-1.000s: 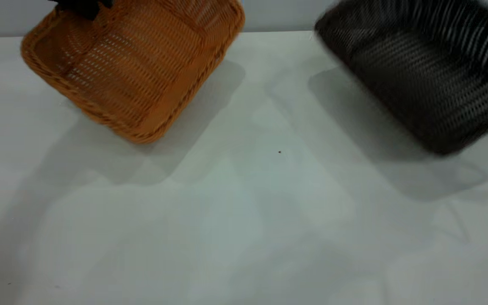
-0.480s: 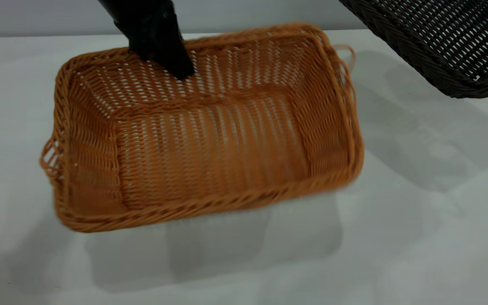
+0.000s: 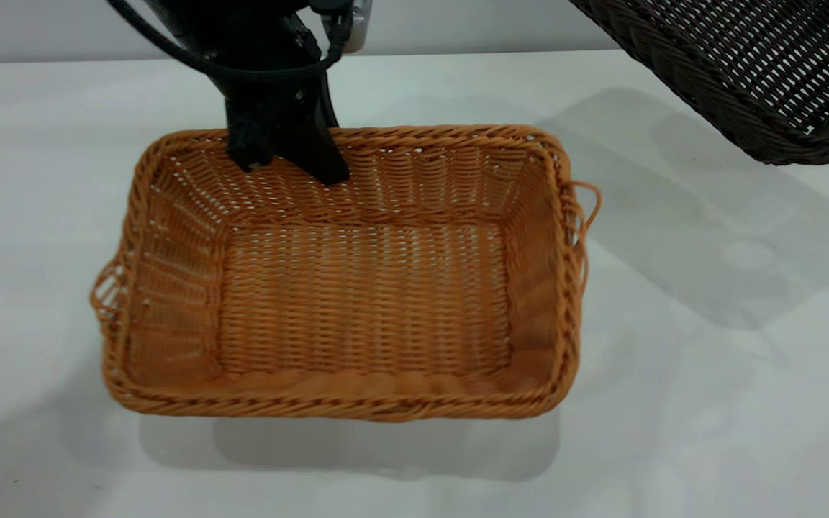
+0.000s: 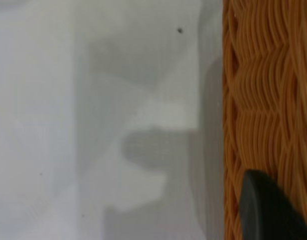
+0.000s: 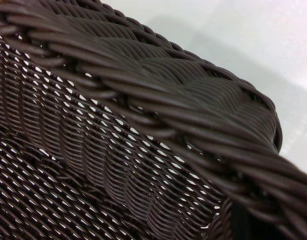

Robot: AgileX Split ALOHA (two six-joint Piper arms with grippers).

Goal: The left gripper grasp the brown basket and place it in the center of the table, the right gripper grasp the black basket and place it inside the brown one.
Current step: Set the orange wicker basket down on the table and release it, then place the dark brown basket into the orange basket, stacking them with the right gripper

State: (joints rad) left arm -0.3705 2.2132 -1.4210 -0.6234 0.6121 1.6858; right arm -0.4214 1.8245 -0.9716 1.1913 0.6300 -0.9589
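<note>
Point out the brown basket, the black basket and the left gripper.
brown basket (image 3: 364, 298): exterior view, on its woven floor.
black basket (image 3: 760, 65): exterior view, on its open-weave wall at the top right corner.
left gripper (image 3: 288, 162): exterior view, between its fingertips at the brown basket's far rim.

A rectangular orange-tan woven wicker basket (image 3: 357, 288) with a braided rim and small loop handles is held low over the middle of the plain white desk (image 3: 673, 403). The black left hand (image 3: 286, 155) with its cable straddles the basket's far rim, one finger inside the wall, one outside. A very dark woven wicker basket (image 3: 745, 72) hangs tilted at the upper right, clear of the desk.
</note>
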